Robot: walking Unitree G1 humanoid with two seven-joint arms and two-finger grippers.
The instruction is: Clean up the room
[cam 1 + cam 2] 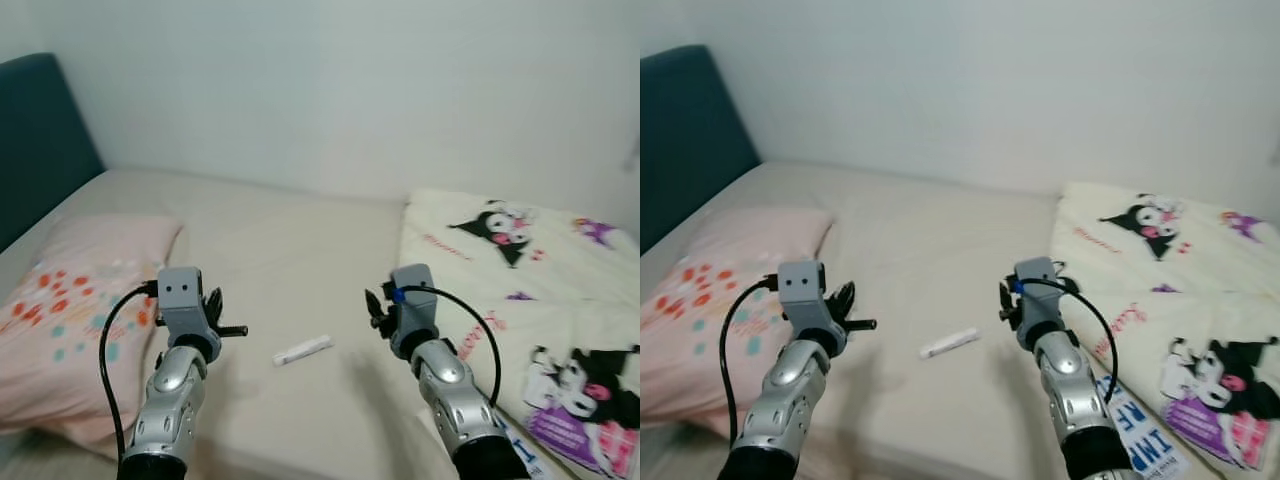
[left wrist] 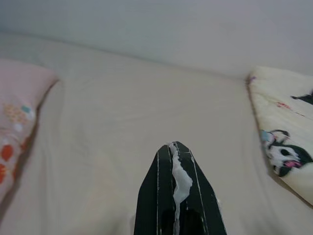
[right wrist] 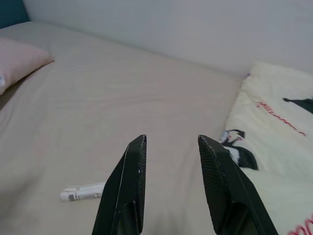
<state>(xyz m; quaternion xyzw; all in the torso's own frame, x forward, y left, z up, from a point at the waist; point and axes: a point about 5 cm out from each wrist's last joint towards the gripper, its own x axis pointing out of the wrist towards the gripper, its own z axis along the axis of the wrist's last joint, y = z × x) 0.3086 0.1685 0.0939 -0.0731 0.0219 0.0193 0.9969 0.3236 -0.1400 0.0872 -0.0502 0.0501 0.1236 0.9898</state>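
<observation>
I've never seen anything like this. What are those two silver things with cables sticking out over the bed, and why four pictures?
Those are the arms of a walking household robot, each ending in a claw of two long black fingers. The two upper pictures come from a pair of cameras on its head, looking down at a bed. The two lower ones come from cameras on the wrists, looking along each claw.

On the bed lie a pink pillow on the robot's left, a cartoon-print blanket on its right, and a small white tube between the arms.

The left claw is shut and seems to pinch a scrap of something white. The right claw is open and empty, hovering near the tube.
</observation>
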